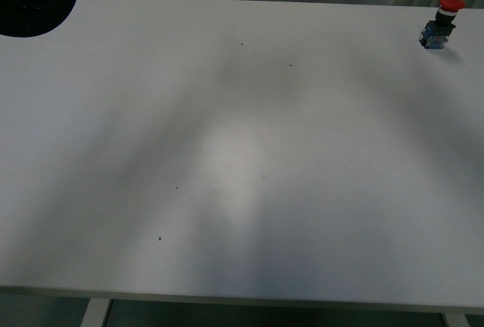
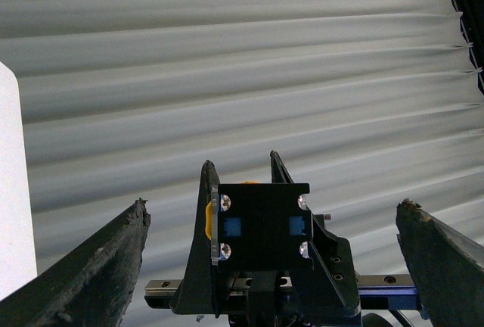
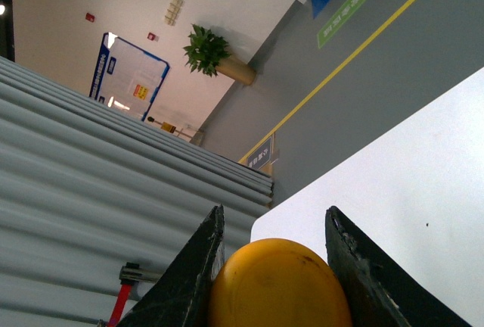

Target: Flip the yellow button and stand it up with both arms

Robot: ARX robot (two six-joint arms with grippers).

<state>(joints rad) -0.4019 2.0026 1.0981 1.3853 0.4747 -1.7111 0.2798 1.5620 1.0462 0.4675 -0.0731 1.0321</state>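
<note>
Mid-air transfer: the right gripper (image 3: 274,217) is clamped on the yellow button (image 3: 280,285), cap toward its wrist, block body between the wide-spread fingers of the left gripper (image 2: 272,206); judged outstanding: left grasp, flip, standing on the table (image 1: 227,153).

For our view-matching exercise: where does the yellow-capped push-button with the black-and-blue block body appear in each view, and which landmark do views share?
Front view: not in it.
Left wrist view: the yellow-capped push-button, base toward the camera, held in the right claw.
Right wrist view: the push-button, cap toward the camera, inside that claw.
Shared landmark: the ribbed grey curtain, in both wrist views.
</note>
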